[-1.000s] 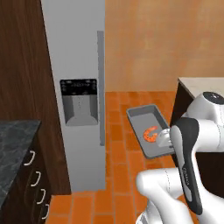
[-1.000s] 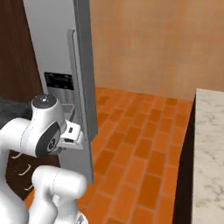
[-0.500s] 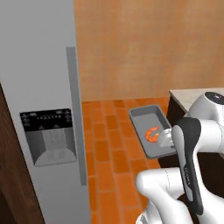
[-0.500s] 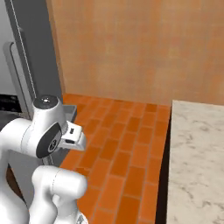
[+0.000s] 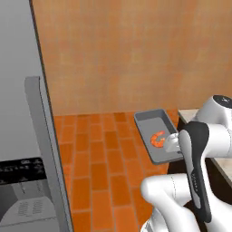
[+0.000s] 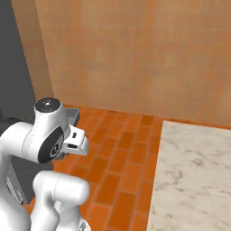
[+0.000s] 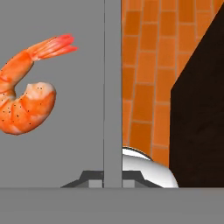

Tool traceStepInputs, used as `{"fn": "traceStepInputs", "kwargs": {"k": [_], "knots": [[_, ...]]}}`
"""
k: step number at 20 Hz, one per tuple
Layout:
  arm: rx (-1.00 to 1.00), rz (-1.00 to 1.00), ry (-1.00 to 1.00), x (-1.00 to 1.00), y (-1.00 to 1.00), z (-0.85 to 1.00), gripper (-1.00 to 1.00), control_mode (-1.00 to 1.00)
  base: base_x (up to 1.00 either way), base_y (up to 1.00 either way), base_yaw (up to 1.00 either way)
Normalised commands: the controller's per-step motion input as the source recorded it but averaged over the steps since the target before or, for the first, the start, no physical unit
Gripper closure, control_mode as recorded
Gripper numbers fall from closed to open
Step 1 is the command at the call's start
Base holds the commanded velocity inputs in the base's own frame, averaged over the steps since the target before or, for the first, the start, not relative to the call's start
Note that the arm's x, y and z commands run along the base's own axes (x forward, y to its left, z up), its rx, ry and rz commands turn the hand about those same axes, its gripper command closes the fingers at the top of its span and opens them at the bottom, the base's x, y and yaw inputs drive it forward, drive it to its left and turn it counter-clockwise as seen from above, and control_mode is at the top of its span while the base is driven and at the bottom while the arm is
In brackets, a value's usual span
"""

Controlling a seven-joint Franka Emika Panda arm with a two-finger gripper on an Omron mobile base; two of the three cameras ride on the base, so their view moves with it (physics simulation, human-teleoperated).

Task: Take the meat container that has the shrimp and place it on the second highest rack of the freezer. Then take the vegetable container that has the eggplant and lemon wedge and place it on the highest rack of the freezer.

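Orange tile floor (image 5: 99, 167) lies below the shrimp (image 5: 157, 139) tray (image 5: 155, 122).

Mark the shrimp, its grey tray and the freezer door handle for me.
shrimp (image 5: 157, 139), left base view, middle of its curled body.
grey tray (image 5: 152, 119), left base view, bare floor near the far end.
freezer door handle (image 5: 46, 149), left base view, mid-length of the bar.

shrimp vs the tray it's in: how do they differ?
Colour: the shrimp is orange-red with a speckled body; the tray is plain flat grey.
Shape: the shrimp is curled, tail fanned out; the tray is a straight-walled rectangle.
Size: the shrimp covers a small patch of the tray's floor.
Shared: both are carried clear of the brick floor, the tray's rim in the shut gripper.
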Motion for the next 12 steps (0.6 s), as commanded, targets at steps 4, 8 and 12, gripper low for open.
{"fn": "traceStepInputs", "kwargs": {"k": [4,8,12], "knots": [[0.0,0.0,0.0,0.0,0.0,0.0,1.0,1.0,1.0,-0.11,0.01],[0.0,0.0,0.0,0.0,0.0,0.0,1.0,1.0,1.0,-0.18,0.03],[0.0,0.0,0.0,0.0,0.0,0.0,1.0,1.0,1.0,-0.21,0.03]]}}
